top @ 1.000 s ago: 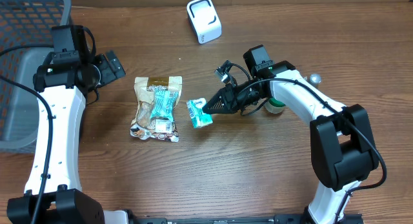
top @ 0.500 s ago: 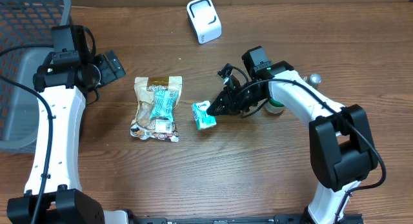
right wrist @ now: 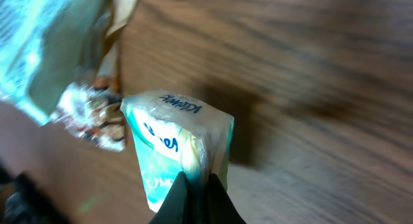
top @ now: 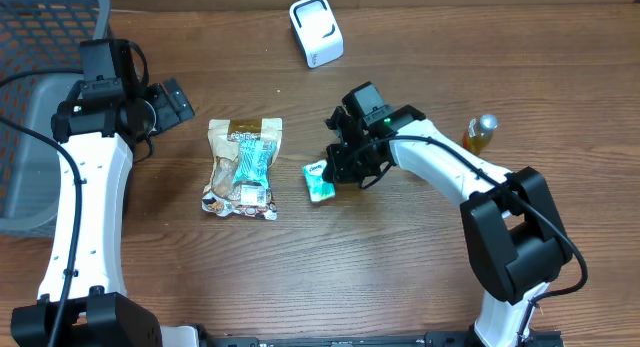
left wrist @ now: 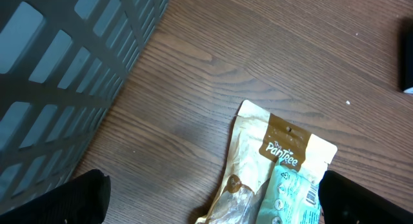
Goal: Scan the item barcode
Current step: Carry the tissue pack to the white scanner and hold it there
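Observation:
The item, a teal-and-white tissue pack (top: pixel 319 181), is at the table's middle, and my right gripper (top: pixel 337 168) is shut on its edge. In the right wrist view the black fingertips (right wrist: pixel 184 197) pinch the pack (right wrist: pixel 169 143) just over the wood; no barcode shows on it. The white scanner (top: pixel 316 30) stands at the back centre, well away from the pack. At the left, my left gripper (top: pixel 172 100) hangs open and holds nothing. In its wrist view the left gripper (left wrist: pixel 213 201) spreads wide above the top of a snack bag (left wrist: pixel 284 146).
A tan snack bag (top: pixel 240 169) with a teal packet (top: pixel 256 158) on it lies left of the tissue pack. A grey slatted basket (top: pixel 40 107) fills the far left. A small amber bottle (top: pixel 480 134) stands at the right.
My right arm swung in and its wrist turned more upright over the tissue pack, which shifted slightly right and toward the front. The amber bottle is now uncovered. The left arm has not moved.

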You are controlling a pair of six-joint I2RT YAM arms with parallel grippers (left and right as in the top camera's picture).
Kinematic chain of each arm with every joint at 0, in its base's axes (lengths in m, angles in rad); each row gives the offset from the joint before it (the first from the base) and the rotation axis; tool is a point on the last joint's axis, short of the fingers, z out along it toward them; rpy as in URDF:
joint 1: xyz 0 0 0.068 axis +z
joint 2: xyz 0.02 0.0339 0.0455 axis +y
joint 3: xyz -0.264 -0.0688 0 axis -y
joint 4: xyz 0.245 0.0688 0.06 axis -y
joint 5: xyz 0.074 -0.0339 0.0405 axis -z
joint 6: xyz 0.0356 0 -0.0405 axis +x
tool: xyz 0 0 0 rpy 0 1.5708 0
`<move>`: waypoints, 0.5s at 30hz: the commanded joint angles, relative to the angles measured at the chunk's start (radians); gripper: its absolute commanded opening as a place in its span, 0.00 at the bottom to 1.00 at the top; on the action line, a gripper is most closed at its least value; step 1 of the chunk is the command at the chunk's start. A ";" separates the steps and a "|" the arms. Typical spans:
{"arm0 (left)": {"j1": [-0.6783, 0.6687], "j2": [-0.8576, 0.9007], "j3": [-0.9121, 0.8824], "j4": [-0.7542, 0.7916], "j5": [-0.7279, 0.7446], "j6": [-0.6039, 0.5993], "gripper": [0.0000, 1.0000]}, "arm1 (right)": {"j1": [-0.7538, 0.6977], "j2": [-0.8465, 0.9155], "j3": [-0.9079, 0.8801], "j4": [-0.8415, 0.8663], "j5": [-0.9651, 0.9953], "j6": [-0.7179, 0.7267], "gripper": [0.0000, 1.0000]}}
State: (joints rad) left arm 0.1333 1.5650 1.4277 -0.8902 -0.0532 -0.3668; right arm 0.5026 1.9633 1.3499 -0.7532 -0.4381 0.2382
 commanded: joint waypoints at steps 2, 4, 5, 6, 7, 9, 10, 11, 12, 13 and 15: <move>0.008 0.005 0.008 0.004 -0.006 0.004 1.00 | 0.004 -0.025 0.055 -0.023 0.109 0.076 0.04; 0.008 0.005 0.008 0.004 -0.006 0.003 0.99 | 0.003 -0.025 0.103 -0.060 0.113 0.081 0.04; 0.008 0.005 0.008 0.004 -0.006 0.004 0.99 | 0.003 -0.025 0.129 -0.084 0.124 0.081 0.04; 0.008 0.005 0.008 0.004 -0.006 0.004 0.99 | 0.003 -0.025 0.159 -0.112 0.145 0.085 0.04; 0.008 0.005 0.008 0.004 -0.006 0.004 1.00 | 0.003 -0.025 0.192 -0.145 0.173 0.095 0.04; 0.008 0.005 0.008 0.004 -0.006 0.004 1.00 | 0.005 -0.025 0.263 -0.211 0.221 0.103 0.04; 0.008 0.005 0.008 0.004 -0.006 0.003 0.99 | 0.006 -0.025 0.299 -0.241 0.237 0.103 0.04; 0.008 0.005 0.008 0.004 -0.006 0.003 0.99 | 0.006 -0.025 0.333 -0.269 0.246 0.103 0.04; 0.008 0.005 0.008 0.004 -0.006 0.004 1.00 | 0.006 -0.025 0.373 -0.301 0.256 0.103 0.04; 0.008 0.005 0.008 0.004 -0.006 0.004 1.00 | 0.006 -0.025 0.414 -0.334 0.267 0.103 0.04; 0.008 0.005 0.008 0.004 -0.006 0.003 0.99 | 0.006 -0.025 0.489 -0.388 0.292 0.102 0.04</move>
State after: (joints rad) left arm 0.1333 1.5650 1.4277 -0.8906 -0.0532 -0.3668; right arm 0.5056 1.9633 1.7420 -1.1130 -0.2153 0.3294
